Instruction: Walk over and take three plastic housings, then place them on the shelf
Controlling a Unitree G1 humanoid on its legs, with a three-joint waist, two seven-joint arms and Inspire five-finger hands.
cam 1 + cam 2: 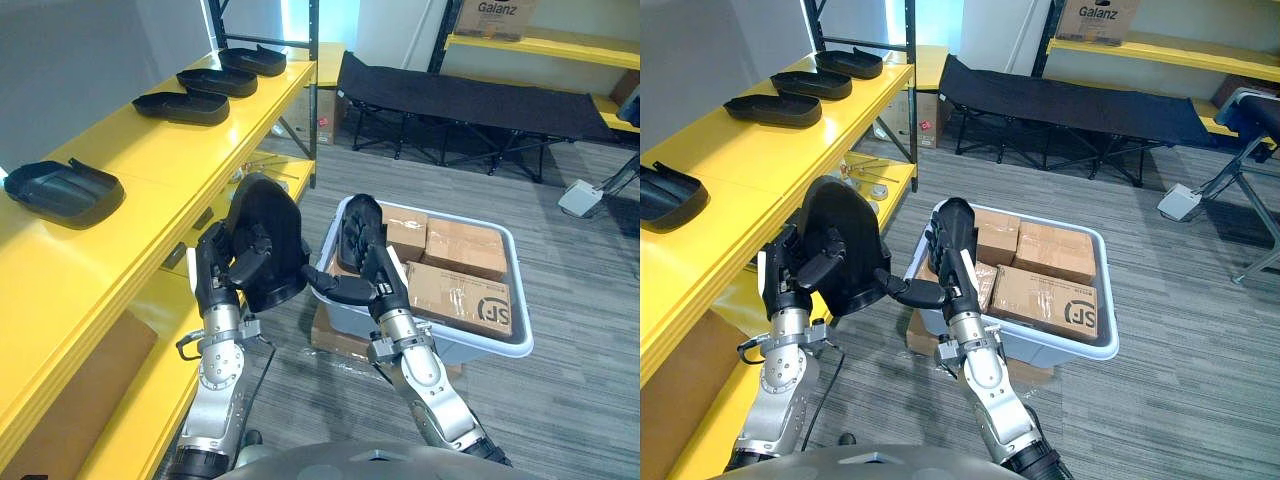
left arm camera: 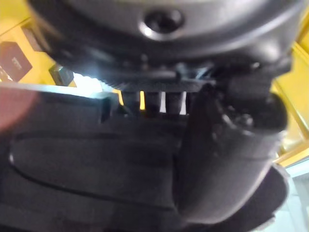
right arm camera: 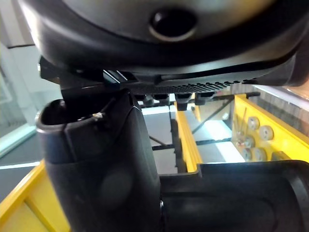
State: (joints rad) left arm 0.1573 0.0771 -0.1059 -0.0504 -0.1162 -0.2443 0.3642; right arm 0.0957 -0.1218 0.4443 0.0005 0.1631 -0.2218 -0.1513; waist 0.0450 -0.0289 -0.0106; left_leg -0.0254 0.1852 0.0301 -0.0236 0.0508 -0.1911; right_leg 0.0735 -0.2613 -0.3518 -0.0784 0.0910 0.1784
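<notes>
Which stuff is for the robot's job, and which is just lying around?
For the job: housing in left robot hand; four housings on the shelf.
Lying around: bin of boxes; cot.

The shelf (image 1: 150, 150) has smooth boards painted yellow with a soft gloss, and its upright post (image 1: 313, 90) looks like dark painted metal. The housings on the shelf (image 1: 182, 106) are smooth black plastic with a dull sheen along the rims. The housing just beside the shelf (image 1: 268, 225) is the same plastic, faintly glossy on its curve, and is pinched in the left hand (image 1: 222, 285), whose fingers (image 1: 212, 262) are matt dark plastic. Farther from the shelf, the tub (image 1: 521, 295) is smooth pale grey plastic. It holds brown cardboard boxes (image 1: 465, 297) sealed with shiny tape. The floor (image 1: 570, 400) is matt, grey and grained. The cot (image 1: 470, 100) is black cloth on thin dark metal legs.
</notes>
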